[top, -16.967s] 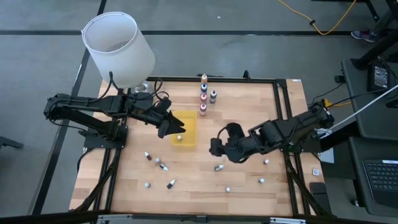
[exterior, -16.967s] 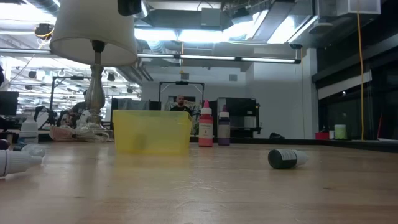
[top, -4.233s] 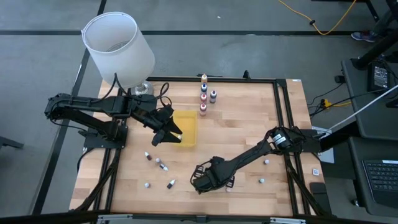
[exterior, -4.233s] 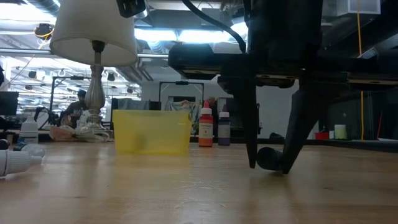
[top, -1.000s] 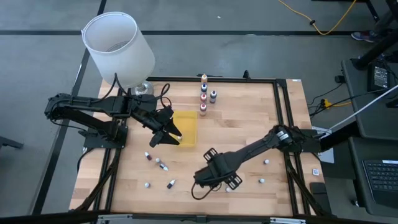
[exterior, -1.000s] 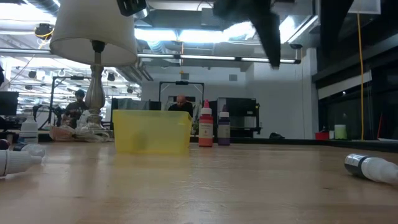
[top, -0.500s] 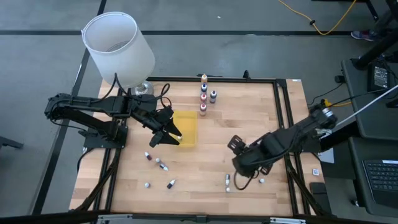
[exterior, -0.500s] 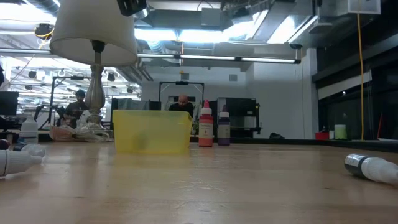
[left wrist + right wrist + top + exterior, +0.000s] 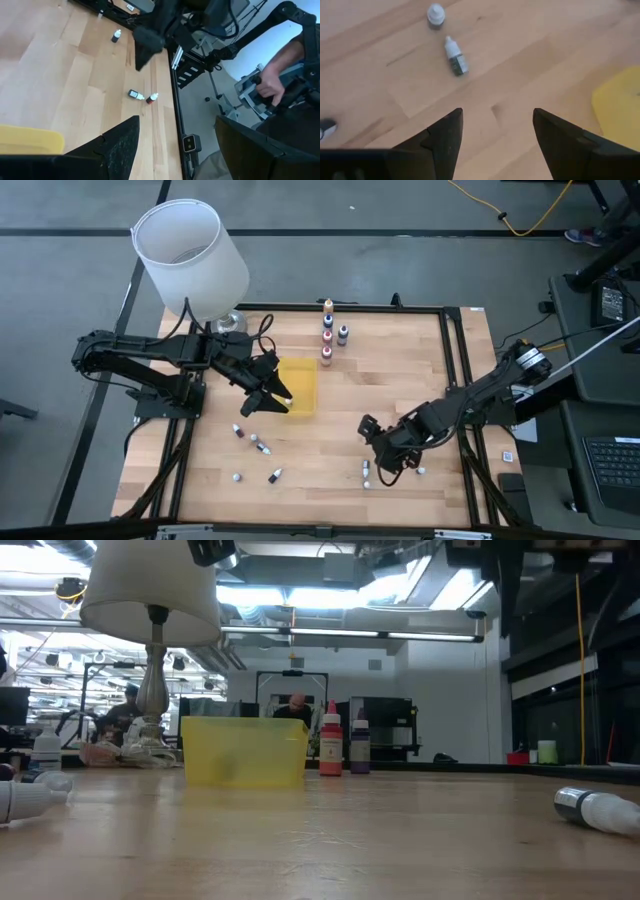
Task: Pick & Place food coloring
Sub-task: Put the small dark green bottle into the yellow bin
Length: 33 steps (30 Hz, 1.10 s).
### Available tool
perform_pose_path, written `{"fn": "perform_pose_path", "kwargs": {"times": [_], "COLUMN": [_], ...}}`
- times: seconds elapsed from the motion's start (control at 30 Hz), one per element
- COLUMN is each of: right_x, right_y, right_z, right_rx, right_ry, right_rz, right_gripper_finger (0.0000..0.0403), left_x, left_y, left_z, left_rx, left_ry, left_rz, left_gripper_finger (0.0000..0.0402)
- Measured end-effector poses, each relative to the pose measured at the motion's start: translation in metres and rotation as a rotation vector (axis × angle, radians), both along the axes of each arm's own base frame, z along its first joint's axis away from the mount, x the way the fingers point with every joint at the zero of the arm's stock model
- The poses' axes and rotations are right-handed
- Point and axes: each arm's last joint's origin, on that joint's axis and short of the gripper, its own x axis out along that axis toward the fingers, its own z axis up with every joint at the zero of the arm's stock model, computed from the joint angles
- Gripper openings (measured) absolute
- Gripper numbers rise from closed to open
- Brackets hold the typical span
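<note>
Beside yellow tray [image 9: 297, 386], scattered bottles [image 9: 260, 444].

Two matte-black jointed arms; left tool [image 9: 272, 392], right tool [image 9: 378, 448]: paired wedge-shaped, rough-textured black fingers [image 9: 446, 140].

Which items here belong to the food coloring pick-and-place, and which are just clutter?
Job:
- tiny dropper bottles standing in a row
- tiny dropper bottles lying loose on the wooden table
- yellow translucent rectangular tray

Lying about:
- white-shaded table lamp
- yellow cable on the floor
</note>
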Motion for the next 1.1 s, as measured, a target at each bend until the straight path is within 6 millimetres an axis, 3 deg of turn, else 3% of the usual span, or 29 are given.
{"fn": "perform_pose_path", "kwargs": {"times": [0.2, 0.63, 1.1], "right_x": [-0.001, 0.015, 0.016], "right_y": [0.003, 0.013, 0.015], "right_z": [-0.023, -0.065, -0.085], "right_rx": [0.035, 0.046, 0.093], "right_ry": [-0.027, 0.029, 0.003], "right_rz": [0.097, 0.113, 0.155], "right_gripper_finger": [0.0241, 0.0241, 0.0241], "left_x": [0.000, 0.000, 0.000], "left_y": [0.000, 0.001, 0.000], "left_z": [0.000, 0.000, 0.000], "left_rx": [0.006, 0.018, 0.024], "left_ry": [0.000, -0.005, -0.008], "left_rz": [0.012, 0.014, 0.011], "left_gripper_finger": [0.0253, 0.0253, 0.0253]}}
